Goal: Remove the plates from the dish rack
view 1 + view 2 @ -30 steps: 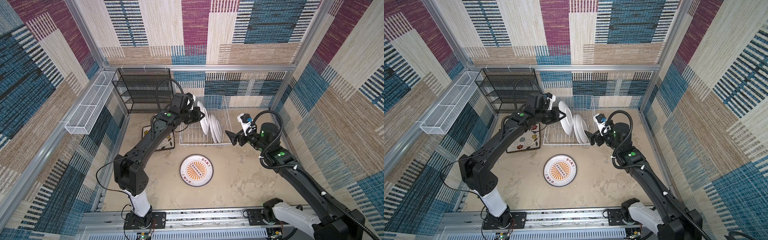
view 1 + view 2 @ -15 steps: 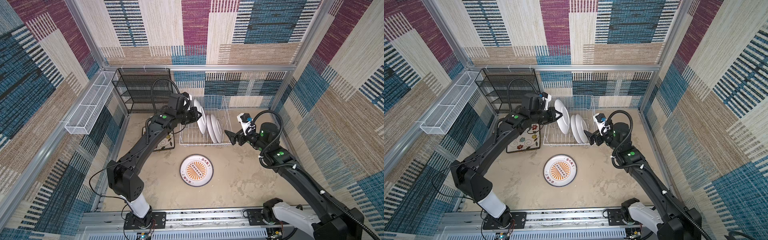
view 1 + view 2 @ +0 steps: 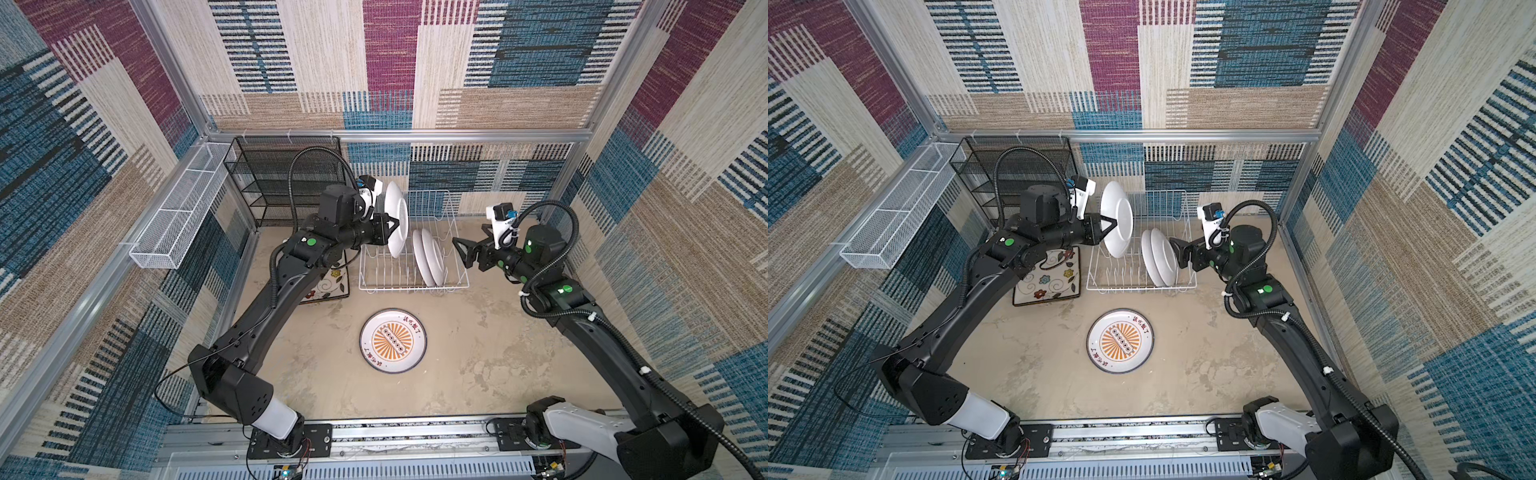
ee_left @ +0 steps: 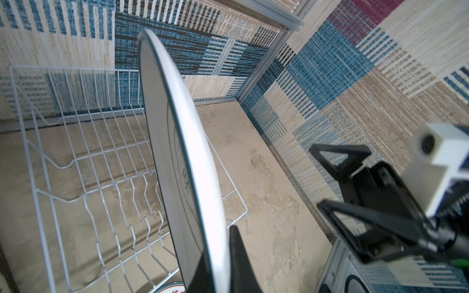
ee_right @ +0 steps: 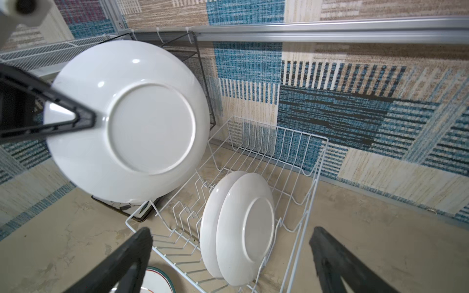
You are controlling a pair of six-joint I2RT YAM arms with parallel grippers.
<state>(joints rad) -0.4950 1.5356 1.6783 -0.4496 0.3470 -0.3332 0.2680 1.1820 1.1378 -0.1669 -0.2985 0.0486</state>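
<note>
The left gripper [image 3: 394, 226] is clamped on the rim of a round plate [image 3: 397, 199]. It holds the plate on edge, white back toward the right gripper [image 3: 461, 252]. The rack [image 3: 374, 287] sits on the bench [image 3: 478, 353] between the two grippers, with one end below the left gripper. Two racked plates [image 3: 429, 257] stand on edge just ahead of the right gripper. The right gripper's jaws stand wide apart and hold nothing. A printed plate [image 3: 392, 341] lies face up on the bench, well apart from both grippers. A square plate [image 3: 328, 286] lies flat under the left arm.
</note>
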